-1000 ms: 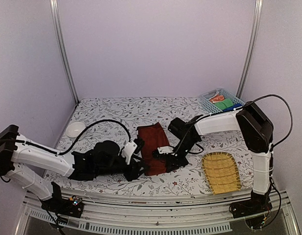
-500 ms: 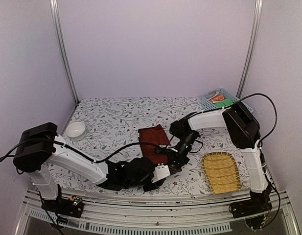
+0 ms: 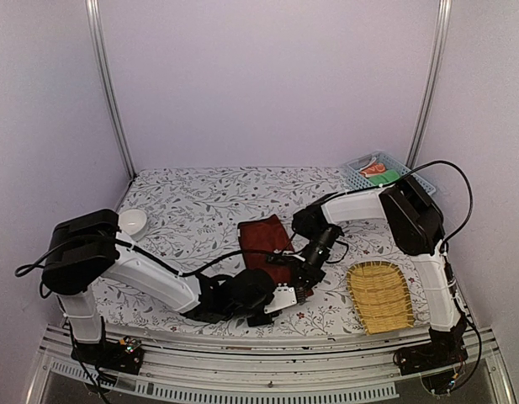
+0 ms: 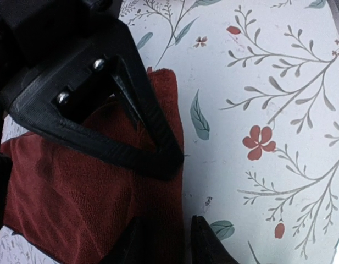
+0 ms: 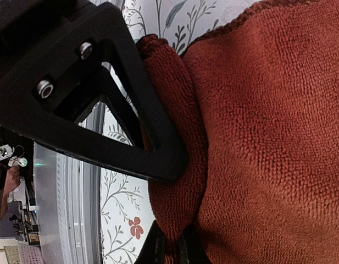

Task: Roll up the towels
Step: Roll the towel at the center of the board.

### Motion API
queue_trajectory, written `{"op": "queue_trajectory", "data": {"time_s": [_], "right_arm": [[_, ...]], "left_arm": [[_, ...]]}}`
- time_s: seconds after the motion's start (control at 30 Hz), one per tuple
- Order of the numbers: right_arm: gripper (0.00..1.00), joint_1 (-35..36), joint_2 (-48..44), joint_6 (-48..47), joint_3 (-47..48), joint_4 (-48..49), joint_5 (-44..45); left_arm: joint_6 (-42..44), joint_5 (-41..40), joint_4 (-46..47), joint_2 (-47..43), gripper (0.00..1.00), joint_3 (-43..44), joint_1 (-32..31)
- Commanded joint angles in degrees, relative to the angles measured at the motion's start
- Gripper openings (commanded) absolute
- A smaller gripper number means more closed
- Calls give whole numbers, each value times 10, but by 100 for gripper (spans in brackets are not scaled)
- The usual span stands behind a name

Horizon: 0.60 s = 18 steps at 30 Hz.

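Note:
A dark reddish-brown towel [image 3: 263,238] lies in the middle of the flowered table cloth, its near end gathered into a thick fold [image 5: 174,181]. My right gripper [image 5: 172,248] is shut on that fold at the towel's near right corner [image 3: 299,284]. My left gripper [image 4: 168,242] comes in low from the left [image 3: 284,296]. It stands open astride the towel's near edge: one finger [image 4: 131,245] is over the cloth, the other over the bare table. The two grippers almost touch, and each one's black triangular finger fills the other's wrist view.
A woven bamboo tray [image 3: 379,296] lies to the right of the grippers. A white bowl [image 3: 131,222] stands at the left. A blue basket [image 3: 370,162] with orange and green cloths sits at the back right. The table's front rail [image 3: 242,370] runs just on the near side of the left gripper.
My left arm has come down at the towel's near right corner and its jaws have narrowed. The right gripper has kept its hold, and the towel's near end has bunched up.

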Motion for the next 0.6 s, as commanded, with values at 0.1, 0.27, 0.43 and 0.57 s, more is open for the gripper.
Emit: {"op": "queue_trajectory", "data": {"time_s": [0.1, 0.27, 0.43, 0.57], "right_arm": [[8, 2, 34, -2, -2, -4, 32], [24, -13, -2, -32, 12, -43, 2], [51, -78, -100, -66, 35, -74, -56], [50, -133, -176, -43, 30, -42, -85]], "left_arm": [[-13, -5, -33, 26, 20, 25, 7], [-34, 22, -79, 15, 6, 39, 14], [-102, 142, -175, 9, 0, 81, 47], [-169, 272, -207, 22, 0, 106, 85]]}}
